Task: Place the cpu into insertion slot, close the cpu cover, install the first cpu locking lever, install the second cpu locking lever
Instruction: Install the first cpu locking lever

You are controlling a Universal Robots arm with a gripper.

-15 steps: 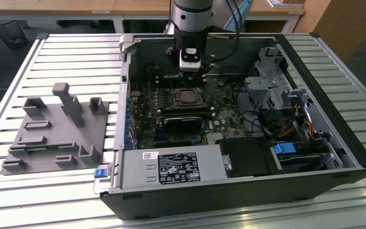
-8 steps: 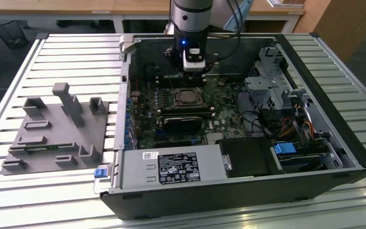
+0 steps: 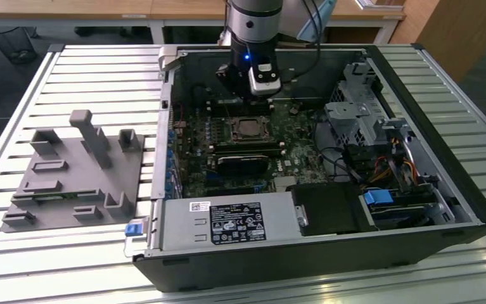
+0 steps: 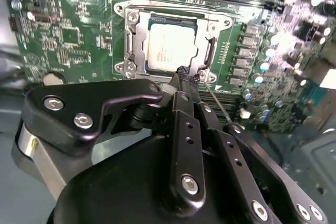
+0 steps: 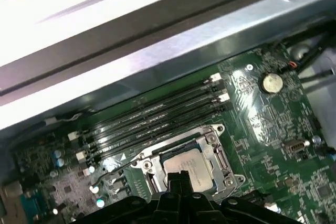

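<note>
— One case (image 3: 445, 190) lies open on the table (image 3: 73, 63). Where is the arm (image 3: 255, 25)?
— It reaches down into the case, over the board (image 3: 298, 171).
— And the cpu (image 4: 170, 48)?
— It sits flat in the slot (image 4: 122, 66), with the cover (image 4: 212, 30) lying down around it.
— The gripper (image 4: 185, 74)?
— Its fingers are pressed together at the slot's corner, beside a thin lever (image 4: 218, 106). They pinch nothing.
</note>
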